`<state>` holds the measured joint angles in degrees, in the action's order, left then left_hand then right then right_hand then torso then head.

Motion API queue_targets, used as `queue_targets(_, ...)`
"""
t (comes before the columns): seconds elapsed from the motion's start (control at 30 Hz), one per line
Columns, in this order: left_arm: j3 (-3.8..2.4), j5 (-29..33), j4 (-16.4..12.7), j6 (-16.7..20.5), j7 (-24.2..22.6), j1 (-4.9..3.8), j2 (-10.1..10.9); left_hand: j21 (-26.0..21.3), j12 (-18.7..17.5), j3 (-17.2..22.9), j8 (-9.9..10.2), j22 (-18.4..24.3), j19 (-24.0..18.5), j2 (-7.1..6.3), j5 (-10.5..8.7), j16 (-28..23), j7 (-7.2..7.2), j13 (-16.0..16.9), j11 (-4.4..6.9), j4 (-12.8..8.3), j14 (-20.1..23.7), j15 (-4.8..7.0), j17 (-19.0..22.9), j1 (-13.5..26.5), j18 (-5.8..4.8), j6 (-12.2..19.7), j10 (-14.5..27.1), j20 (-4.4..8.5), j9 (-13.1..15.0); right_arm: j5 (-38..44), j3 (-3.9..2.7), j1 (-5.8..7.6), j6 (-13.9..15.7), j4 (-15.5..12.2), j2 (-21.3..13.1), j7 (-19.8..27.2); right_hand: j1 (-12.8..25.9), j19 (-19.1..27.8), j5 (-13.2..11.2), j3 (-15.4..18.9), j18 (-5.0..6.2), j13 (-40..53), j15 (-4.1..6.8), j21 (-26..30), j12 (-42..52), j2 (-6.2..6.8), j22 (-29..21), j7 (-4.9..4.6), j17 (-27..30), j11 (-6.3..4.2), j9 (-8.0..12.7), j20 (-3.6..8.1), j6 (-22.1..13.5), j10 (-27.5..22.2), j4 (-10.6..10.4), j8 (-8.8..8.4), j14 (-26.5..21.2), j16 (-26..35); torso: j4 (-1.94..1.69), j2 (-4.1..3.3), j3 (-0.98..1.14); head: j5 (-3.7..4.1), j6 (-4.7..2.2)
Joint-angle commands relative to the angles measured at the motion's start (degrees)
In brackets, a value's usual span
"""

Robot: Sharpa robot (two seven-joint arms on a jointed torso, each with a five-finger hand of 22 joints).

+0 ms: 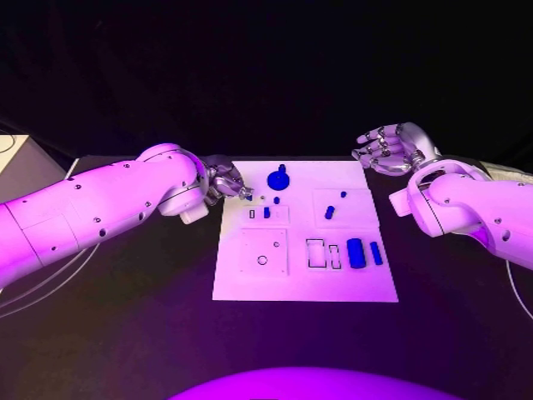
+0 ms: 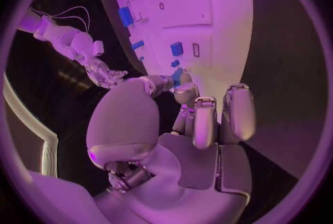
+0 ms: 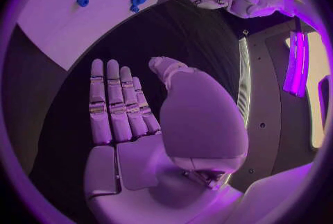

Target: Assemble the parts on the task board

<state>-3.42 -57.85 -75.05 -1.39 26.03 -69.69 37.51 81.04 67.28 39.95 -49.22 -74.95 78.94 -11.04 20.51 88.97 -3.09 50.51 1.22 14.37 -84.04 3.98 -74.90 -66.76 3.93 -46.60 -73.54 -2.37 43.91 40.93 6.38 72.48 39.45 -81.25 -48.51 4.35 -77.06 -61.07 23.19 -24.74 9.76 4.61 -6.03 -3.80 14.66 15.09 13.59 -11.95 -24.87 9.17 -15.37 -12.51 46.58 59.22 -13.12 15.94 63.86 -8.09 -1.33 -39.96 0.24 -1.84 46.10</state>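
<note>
The white task board point(image 1: 305, 275) lies in the middle of the black table. A large round blue part point(image 1: 277, 177) stands near its far edge, with small blue pegs point(image 1: 276, 200) just in front of it. Two longer blue parts point(image 1: 356, 252) sit at the board's right side. My left hand point(image 1: 227, 182) hovers at the board's far left corner with bent fingers and a small blue part in them; the round part point(image 2: 178, 75) shows just past its fingertips point(image 2: 183, 90). Beyond the far right corner, off the board, my right hand point(image 1: 393, 146) is raised. Its palm point(image 3: 132, 140) is flat and bare.
The board carries several raised white plates with slots and holes point(image 1: 264, 250). A pale box point(image 1: 2, 167) stands at the table's far left. Cables point(image 1: 525, 287) trail from the right arm. Black table surface point(image 1: 122, 333) surrounds the board.
</note>
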Motion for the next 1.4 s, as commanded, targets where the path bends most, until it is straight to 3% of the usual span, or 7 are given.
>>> queue_targets(0.03,0.38,-2.29,-0.12,2.72,-0.54,0.46,-0.2,0.33,0.38,12.07,0.21,-1.37,0.36,-0.03,0.02,0.38,0.01,0.05,-0.02,-11.66,-5.55,0.28,-13.73,0.52,-0.15,-0.33,-0.22,0.14,-0.05,0.06,-0.01,-0.07,-0.61,0.07,0.13,0.79,0.08,0.45,0.24,-0.03,0.77,-0.05,-0.33,0.02,-0.14,-0.18,-0.1,-1.45,0.05,0.27,0.07,-0.06,-0.35,-0.01,0.28,-0.03,0.1,0.24,0.13,-0.1,0.04,-0.21,-0.06)
queue_targets(0.4,1.38,-4.7,0.62,1.85,-1.37,1.5,-1.01,0.27,0.33,12.2,0.25,-1.27,0.28,-0.07,-0.01,0.38,0.03,-0.03,0.0,-11.71,-5.55,0.3,-13.72,0.61,-0.11,-0.43,-0.26,0.16,-0.07,-0.06,-0.01,-0.12,-0.63,0.1,0.17,0.86,0.11,0.46,0.4,-0.08,0.77,-0.14,-0.34,0.02,-0.14,-0.28,-0.22,-1.46,0.12,0.28,0.08,-0.07,-0.38,-0.05,0.26,-0.04,0.09,0.3,0.07,-0.21,0.04,-0.2,0.24)
queue_targets(1.4,2.24,-8.46,1.32,-1.77,-1.22,1.65,-2.12,0.75,0.29,12.34,0.38,-2.0,0.86,-0.23,-0.16,0.51,0.05,-0.04,0.02,-11.8,-5.64,0.31,-14.0,0.75,-0.31,-0.49,-0.34,0.2,-0.1,-0.14,-0.01,-0.14,-0.69,-0.09,0.15,0.91,0.17,0.45,0.64,-0.11,0.77,-0.25,-0.35,0.01,-0.12,-0.34,-0.37,-1.47,0.2,0.29,0.09,-0.08,-0.39,-0.06,0.24,-0.03,0.12,0.36,0.11,-0.19,0.07,-0.36,1.16)
